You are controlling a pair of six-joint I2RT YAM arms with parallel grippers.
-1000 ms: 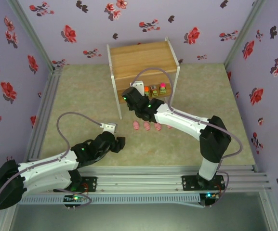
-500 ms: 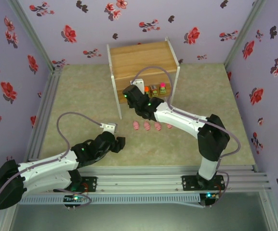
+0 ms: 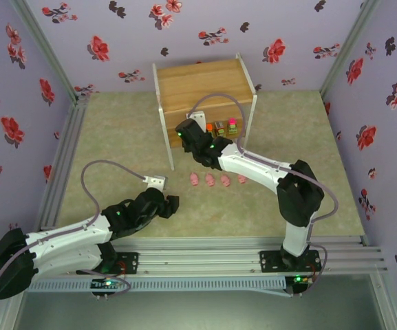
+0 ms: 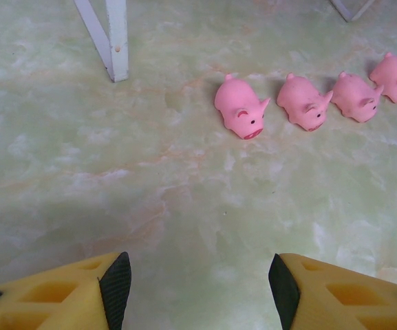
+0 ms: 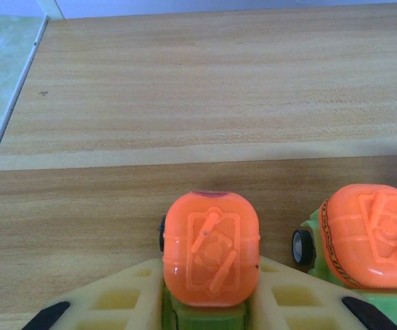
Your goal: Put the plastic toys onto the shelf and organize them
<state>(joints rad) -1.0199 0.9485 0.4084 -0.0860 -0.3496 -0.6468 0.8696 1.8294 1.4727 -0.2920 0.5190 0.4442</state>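
Shelf first: you have the two-tier light brown wooden shelf on thin white metal legs (image 3: pixel 201 82) at upper centre of the top view, standing on the pale green marbled tabletop (image 3: pixel 115 130).

Your right gripper (image 5: pixel 210 278) reaches into the lower tier. In the right wrist view its yellow fingers (image 5: pixel 109 302) press against both sides of the green base of an orange-topped block toy (image 5: pixel 210 247). The jaws are closed down to the toy's width. The toy sits at bottom centre of the frame over the lower board (image 5: pixel 184 103). You cannot tell whether it rests on the board or hangs just above it. At lower right of that frame stands a second orange-topped block toy (image 5: pixel 373 237) with a green base and a black wheel, just beside the held one and not touching it.

In the top view, three small blocks (image 3: pixel 220 127) line the front of the lower tier, right of the right wrist. Their tops look orange, greyish and magenta, though they are tiny there.

Four pink plastic pig figures (image 3: pixel 210 181) lie in a row on the tabletop in front of the shelf, at centre frame.

Your left gripper (image 3: pixel 172 203) sits lower left of the pigs. In the left wrist view its jaws are spread wide with nothing between them, and the black pads (image 4: pixel 115 289) are at the bottom edge over bare tabletop. The pigs run across the upper right of that frame, apart from each other, and a white shelf leg (image 4: pixel 117 41) is at upper left.
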